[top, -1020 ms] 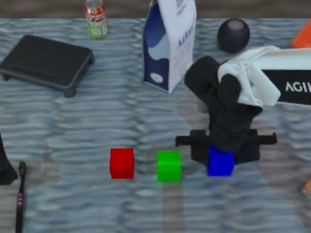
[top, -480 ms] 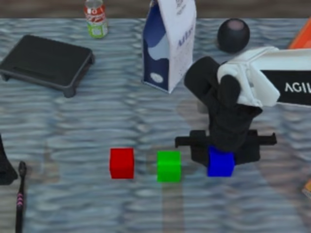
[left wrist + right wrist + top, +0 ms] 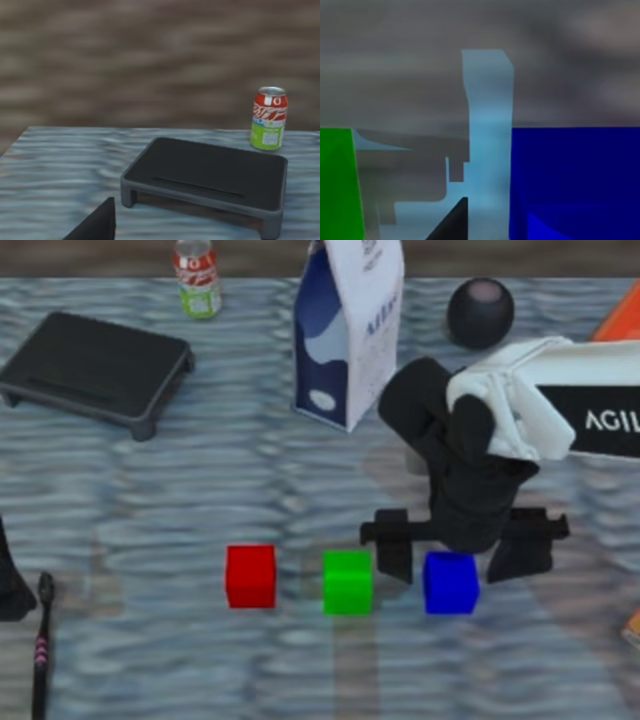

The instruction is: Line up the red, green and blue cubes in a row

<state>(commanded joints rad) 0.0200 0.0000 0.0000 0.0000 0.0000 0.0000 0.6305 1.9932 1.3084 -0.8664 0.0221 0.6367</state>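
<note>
**Over the blue cube, the right pincer stands spread**

At the right end of the row, the right gripper [image 3: 460, 552] hangs just behind the blue cube [image 3: 450, 583] with its two fingers parted wide, one on either side of the cube and neither touching it; it grasps nothing. The blue cube sits flat on the table [image 3: 200, 480], released. Just beside it to the left stands the green cube [image 3: 347, 582], and beyond that the red cube [image 3: 250, 576], all three apart by like gaps and in one straight line across the table, so the row looks made.

Each cube appears small, rigid and light, with flat matte faces that should not slip; the sensible hold is a pinch on two opposite side faces, square and centred, so it does not twist. A light nudge could shove one out of line.

Farther back stand a milk carton [image 3: 350, 330], a dark ball [image 3: 480, 312], a soda can [image 3: 198, 278] and a black tray [image 3: 95, 365]. The left arm sits parked at the table's left edge, its gripper only partly seen
</note>
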